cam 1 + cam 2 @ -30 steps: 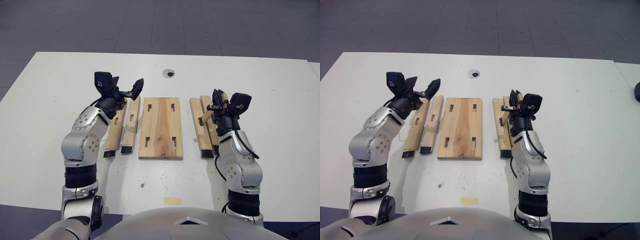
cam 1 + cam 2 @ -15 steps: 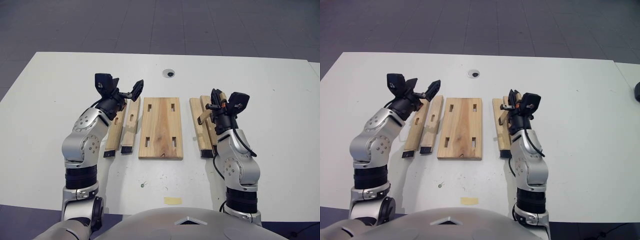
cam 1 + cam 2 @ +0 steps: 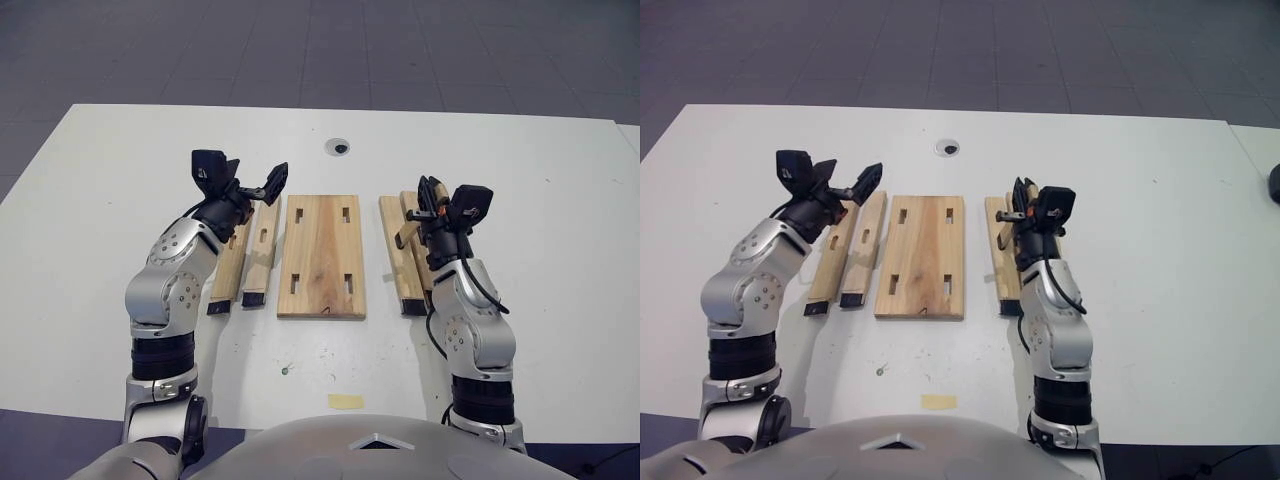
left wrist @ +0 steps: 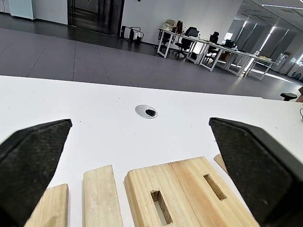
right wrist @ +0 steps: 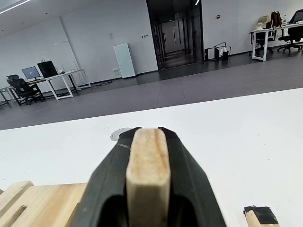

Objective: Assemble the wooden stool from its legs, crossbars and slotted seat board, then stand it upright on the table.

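Right gripper [image 3: 432, 200] jaws clenched on a crossbar [image 5: 147, 175] held above the right pair of legs [image 3: 400, 262], likely for slotting; left gripper [image 3: 243, 178] jaws spread wide over the left legs [image 3: 262, 245], seat board [image 3: 322, 255] flat on the tabletop [image 3: 520, 160] between.

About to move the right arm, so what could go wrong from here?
The right claw holds the short pale wooden crossbar at a slant, so it may jam or slip when fitted. It hangs close over the two right-hand wooden legs with black feet; a low sweep could knock them.
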